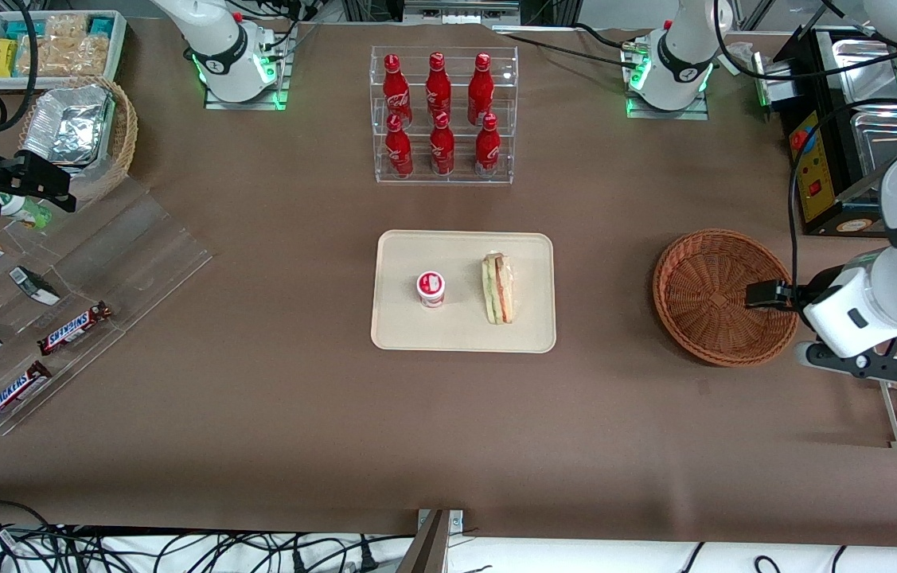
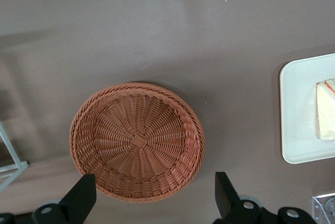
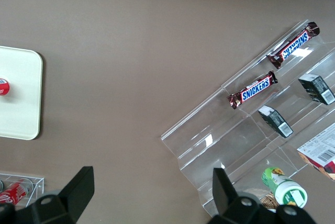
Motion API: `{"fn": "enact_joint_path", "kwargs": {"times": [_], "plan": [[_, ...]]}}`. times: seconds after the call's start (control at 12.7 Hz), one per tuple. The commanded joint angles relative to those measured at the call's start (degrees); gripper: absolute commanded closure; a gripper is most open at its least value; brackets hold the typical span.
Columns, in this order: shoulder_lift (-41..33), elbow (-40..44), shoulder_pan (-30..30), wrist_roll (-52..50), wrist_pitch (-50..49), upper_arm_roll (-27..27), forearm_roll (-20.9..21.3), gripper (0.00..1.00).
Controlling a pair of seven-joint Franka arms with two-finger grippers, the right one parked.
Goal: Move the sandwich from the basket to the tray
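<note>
The wrapped wedge sandwich (image 1: 497, 288) lies on the cream tray (image 1: 520, 338) beside a small red-and-white cup (image 1: 430, 288). A corner of the sandwich (image 2: 326, 110) and the tray's rim (image 2: 293, 130) show in the left wrist view. The reddish-brown wicker basket (image 1: 715, 294) stands empty toward the working arm's end of the table; it also shows in the left wrist view (image 2: 137, 141). My left gripper (image 1: 766, 294) hangs above the basket's rim, well apart from the tray. Its fingers (image 2: 81, 199) are spread wide with nothing between them; the gripper (image 2: 152, 198) is open.
A clear rack of red cola bottles (image 1: 442, 115) stands farther from the camera than the tray. A clear stepped stand with Snickers bars (image 1: 74, 328) and a tan basket of foil packs (image 1: 78, 135) lie toward the parked arm's end. A black machine (image 1: 838, 135) stands near the basket.
</note>
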Motion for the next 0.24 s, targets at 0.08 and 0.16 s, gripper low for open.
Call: {"fn": "enact_joint_path", "kwargs": {"times": [0.08,0.16], "plan": [[-3.96,-7.66,-1.44,1.63,5.3,1.3,-0.38,0.0],[-3.7,-7.48,-2.14,1.28,5.39,1.3,-0.38,0.0]]}}
